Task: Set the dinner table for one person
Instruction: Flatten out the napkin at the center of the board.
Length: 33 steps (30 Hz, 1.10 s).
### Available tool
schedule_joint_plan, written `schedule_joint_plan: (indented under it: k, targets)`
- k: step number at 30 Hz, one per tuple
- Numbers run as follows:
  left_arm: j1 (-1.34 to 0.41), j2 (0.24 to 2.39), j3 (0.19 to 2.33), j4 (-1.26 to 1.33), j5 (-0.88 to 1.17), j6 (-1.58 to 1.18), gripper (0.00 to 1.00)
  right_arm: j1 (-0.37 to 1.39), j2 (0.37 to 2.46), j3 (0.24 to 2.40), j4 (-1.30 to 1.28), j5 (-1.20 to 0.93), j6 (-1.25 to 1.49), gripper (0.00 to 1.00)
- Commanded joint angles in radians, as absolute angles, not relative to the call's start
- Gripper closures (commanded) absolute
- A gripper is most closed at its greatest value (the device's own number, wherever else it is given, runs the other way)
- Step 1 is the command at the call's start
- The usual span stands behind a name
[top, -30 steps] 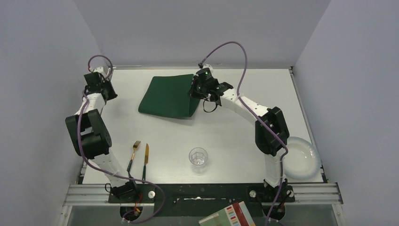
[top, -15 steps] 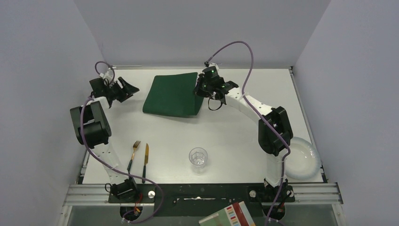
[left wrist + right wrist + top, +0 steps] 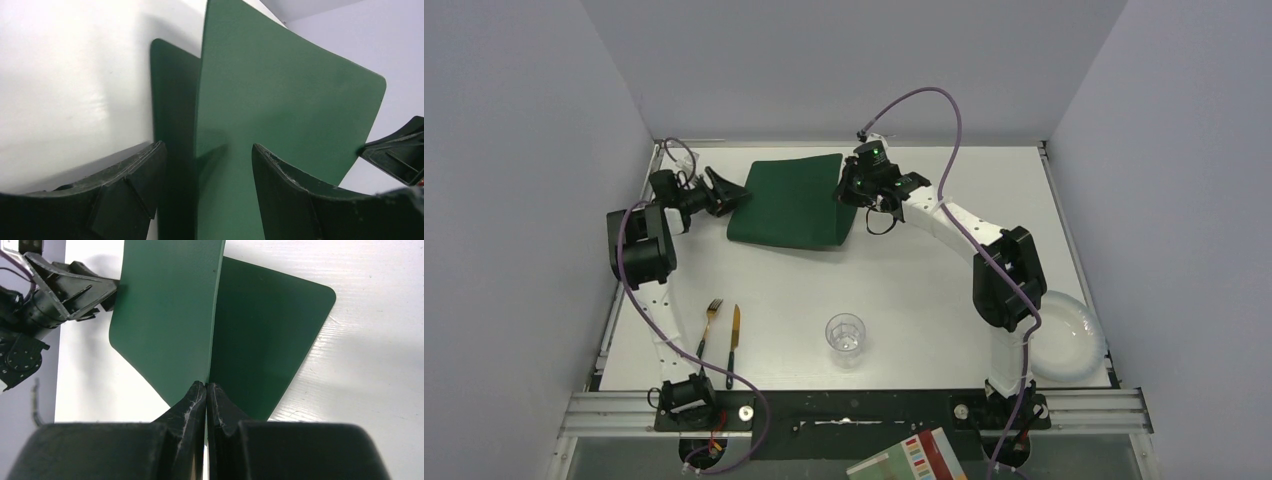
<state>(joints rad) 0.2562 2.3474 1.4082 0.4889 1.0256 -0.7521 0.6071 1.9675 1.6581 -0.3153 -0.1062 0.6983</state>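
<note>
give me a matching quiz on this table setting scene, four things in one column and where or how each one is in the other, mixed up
Things:
1. right gripper
2. left gripper
3. glass
4. plate

States:
a. near right corner of the dinner table
b. open, a finger on each side of the placemat's raised edge
c. upright near the front edge, about midway across
d. shut on the placemat

Pairs: 1-d, 2-b, 3-c, 4-a

White links (image 3: 952, 222), blk joints (image 3: 1006, 280), purple cables (image 3: 924, 92); blk left end effector (image 3: 738, 195), right end effector (image 3: 848, 193).
</note>
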Motion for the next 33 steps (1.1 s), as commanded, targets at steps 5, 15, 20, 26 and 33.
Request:
schedule_joint_plan:
  k: [5, 15, 20, 26, 33]
  targets:
    - [0.200, 2.361, 1.546, 0.384, 1.067, -0.616, 0.64, 0.599, 1.907, 1.674, -0.255, -0.123, 0.696, 1.00]
    - [0.192, 2.260, 1.491, 0.302, 1.064, -0.517, 1.00, 0.584, 1.909, 1.666, -0.242, -0.132, 0.684, 1.00]
    - [0.198, 2.187, 1.421, 0.371, 1.095, -0.590, 1.00, 0.562, 1.894, 1.670, -0.238, -0.130, 0.676, 1.00]
    - [0.208, 2.131, 1.340, 0.615, 1.145, -0.813, 1.00, 0.545, 1.877, 1.644, -0.220, -0.137, 0.676, 1.00]
    - [0.224, 2.033, 1.340, 0.646, 1.128, -0.855, 1.00, 0.526, 1.859, 1.673, -0.233, -0.138, 0.604, 0.67]
